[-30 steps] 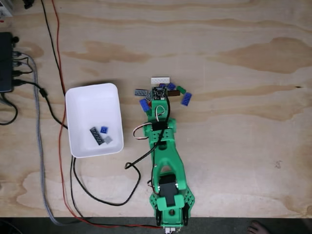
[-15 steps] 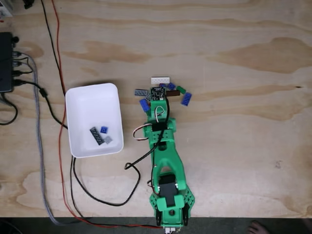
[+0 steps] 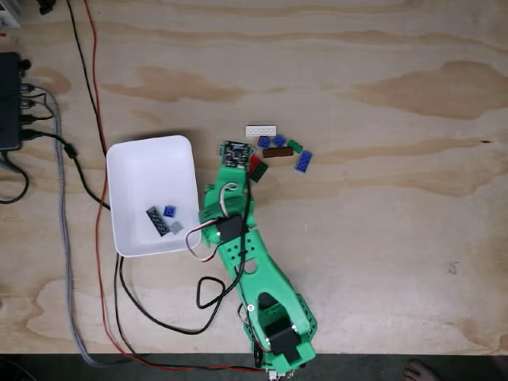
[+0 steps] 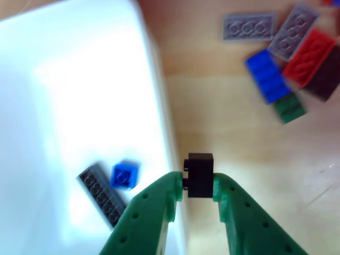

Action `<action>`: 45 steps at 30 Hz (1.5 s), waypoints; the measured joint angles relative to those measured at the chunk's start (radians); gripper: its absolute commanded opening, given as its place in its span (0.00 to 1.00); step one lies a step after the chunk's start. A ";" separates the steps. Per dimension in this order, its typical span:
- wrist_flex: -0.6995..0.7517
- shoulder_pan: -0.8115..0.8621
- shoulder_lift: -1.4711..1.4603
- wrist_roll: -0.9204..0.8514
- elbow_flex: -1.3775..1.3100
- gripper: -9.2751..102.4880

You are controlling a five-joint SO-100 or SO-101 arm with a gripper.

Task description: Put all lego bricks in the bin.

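In the other view my green gripper [image 4: 200,183] is shut on a small black lego brick [image 4: 200,174], held just right of the bin's right wall [image 4: 159,106]. Inside the white bin [image 3: 143,171] lie a dark grey plate [image 4: 101,194], a blue brick [image 4: 124,175] and a small grey piece [image 3: 176,226]. A pile of bricks lies right of the bin: grey plates [image 4: 248,26], blue [image 4: 267,75], red [image 4: 308,50], green [image 4: 289,108]. The fixed view shows the gripper's head [image 3: 233,155] between bin and pile, plus a white brick [image 3: 261,130] and a brown one [image 3: 277,152].
Black and red cables [image 3: 87,95] run along the bin's left side and loop in front of it near the arm's base [image 3: 274,329]. A black box [image 3: 9,101] sits at the left edge. Bare plywood [image 3: 381,238] stretches right and far.
The arm has swung left from over the brick pile toward the bin's right wall. Bricks that it covered now show, among them a red one.
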 measured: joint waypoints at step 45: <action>-0.390 0.365 -0.383 -0.480 0.285 0.22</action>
